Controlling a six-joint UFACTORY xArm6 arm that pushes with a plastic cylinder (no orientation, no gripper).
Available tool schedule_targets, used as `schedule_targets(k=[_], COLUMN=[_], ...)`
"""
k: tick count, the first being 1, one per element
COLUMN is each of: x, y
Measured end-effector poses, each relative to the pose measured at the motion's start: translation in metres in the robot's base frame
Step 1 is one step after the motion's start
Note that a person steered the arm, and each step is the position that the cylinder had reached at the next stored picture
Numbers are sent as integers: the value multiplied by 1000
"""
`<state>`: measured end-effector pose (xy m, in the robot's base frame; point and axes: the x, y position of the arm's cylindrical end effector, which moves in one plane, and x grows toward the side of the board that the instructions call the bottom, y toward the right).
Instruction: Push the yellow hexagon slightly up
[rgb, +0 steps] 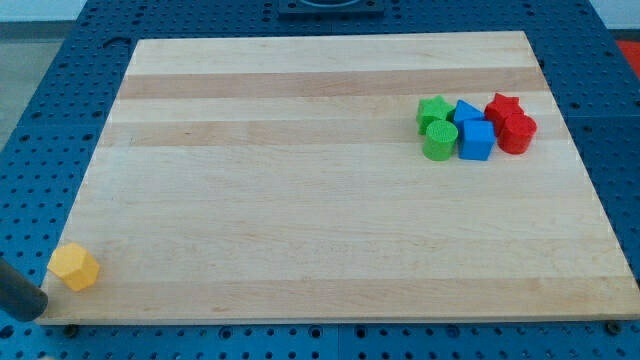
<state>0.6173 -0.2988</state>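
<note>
The yellow hexagon (74, 267) sits at the bottom left corner of the wooden board (330, 200), partly over its left edge. My dark rod comes in from the view's left edge, and my tip (42, 305) is just below and to the left of the hexagon, a small gap apart, off the board over the blue base.
A cluster of blocks sits at the upper right: a green star (433, 110), a green cylinder (439, 141), a blue triangular block (466, 110), a blue cube (477, 140), a red star (503, 106) and a red cylinder (517, 133). Blue perforated base (40, 120) surrounds the board.
</note>
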Motion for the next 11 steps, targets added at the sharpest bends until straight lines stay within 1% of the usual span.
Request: schedule_targets(k=[1, 2, 3, 4, 9, 11], x=[-1, -35, -36, -50, -95, -69], y=[1, 20, 20, 20, 32, 45])
